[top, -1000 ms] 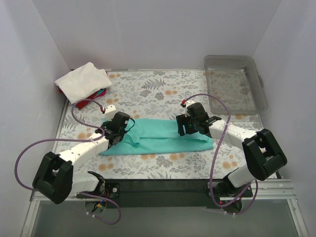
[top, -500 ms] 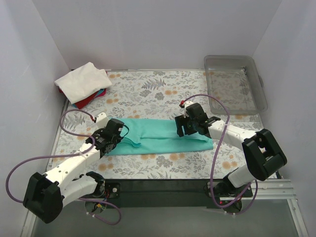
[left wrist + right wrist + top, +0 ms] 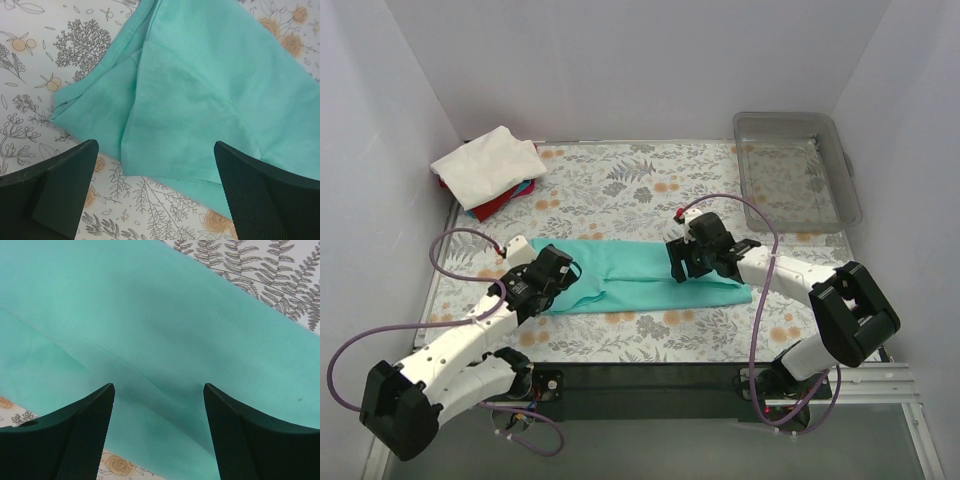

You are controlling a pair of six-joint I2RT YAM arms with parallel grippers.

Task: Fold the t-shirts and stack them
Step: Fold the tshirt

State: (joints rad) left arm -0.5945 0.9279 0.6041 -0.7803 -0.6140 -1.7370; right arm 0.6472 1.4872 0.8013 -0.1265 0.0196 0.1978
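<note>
Floral-printed covering spreads over the desk (image 3: 620,190), with pale walls on three sides. Our left claw (image 3: 155,160) hangs released, its jaws wide apart with nothing between them, just above the left end of the teal t-shirt (image 3: 630,272). Our right claw (image 3: 159,400) is also parted and sits low over the shirt's right half, gripping nothing that we can make out. The shirt lies flat near the front of the desk, folded into a long band whose long axis runs left to right between the two arms. At the left end we see a tucked-in sleeve and stitched hems, but we cannot tell which end carries the collar. We judge the cotton to be light, limp and quick to sag or unfold, so each end wants a pinch through all its layers at a hemmed corner. Farther out, a white shirt (image 3: 488,162) tops a red one (image 3: 495,207) in the far left corner, and a clear tray (image 3: 848,170) sits at the far right.
</note>
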